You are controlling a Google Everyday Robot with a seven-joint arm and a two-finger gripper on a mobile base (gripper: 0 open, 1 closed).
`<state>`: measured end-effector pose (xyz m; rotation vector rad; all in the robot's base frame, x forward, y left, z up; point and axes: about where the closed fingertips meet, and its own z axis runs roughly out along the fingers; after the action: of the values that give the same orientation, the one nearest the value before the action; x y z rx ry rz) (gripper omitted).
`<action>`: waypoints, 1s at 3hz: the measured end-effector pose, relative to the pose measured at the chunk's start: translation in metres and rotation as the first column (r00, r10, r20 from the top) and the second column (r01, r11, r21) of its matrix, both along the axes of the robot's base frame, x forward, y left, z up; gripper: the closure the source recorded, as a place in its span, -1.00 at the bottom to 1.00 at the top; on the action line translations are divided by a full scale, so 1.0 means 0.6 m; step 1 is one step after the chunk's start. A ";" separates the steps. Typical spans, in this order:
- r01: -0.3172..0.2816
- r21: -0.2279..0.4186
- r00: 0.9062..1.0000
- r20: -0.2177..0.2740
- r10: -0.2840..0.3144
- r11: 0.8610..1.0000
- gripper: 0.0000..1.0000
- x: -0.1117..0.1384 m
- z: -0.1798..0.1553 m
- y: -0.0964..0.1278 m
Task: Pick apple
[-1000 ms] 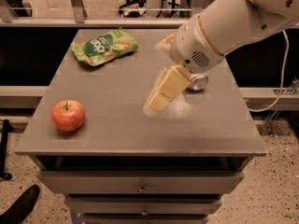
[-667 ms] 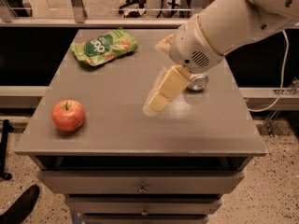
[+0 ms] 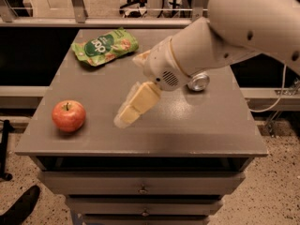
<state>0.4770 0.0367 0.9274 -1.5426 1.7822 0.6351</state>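
Observation:
The apple (image 3: pixel 68 116), red-orange with a short dark stem, sits on the grey table top (image 3: pixel 201 125) near its front left corner. My gripper (image 3: pixel 127 112) hangs on the cream arm over the middle of the table, pointing down and to the left. Its tip is to the right of the apple, with a gap of bare table between them. It touches nothing and holds nothing that I can see.
A green snack bag (image 3: pixel 105 46) lies at the back left of the table. A silver drink can (image 3: pixel 198 82) stands at the right, partly behind the arm. Drawers run below the front edge. The floor drops away on all sides.
The arm and gripper have moved left and slightly down, closer to the apple. The apple, bag and can have not moved.

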 end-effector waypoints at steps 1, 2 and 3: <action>-0.033 0.093 0.999 -0.010 0.034 0.995 -1.00 0.011 -0.044 0.097; -0.042 0.142 0.999 -0.019 0.045 0.989 -1.00 0.018 -0.067 0.144; -0.051 0.183 0.997 -0.040 0.059 0.982 -1.00 0.022 -0.095 0.189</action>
<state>0.4899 0.1498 0.8704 -1.4668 1.6685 0.8419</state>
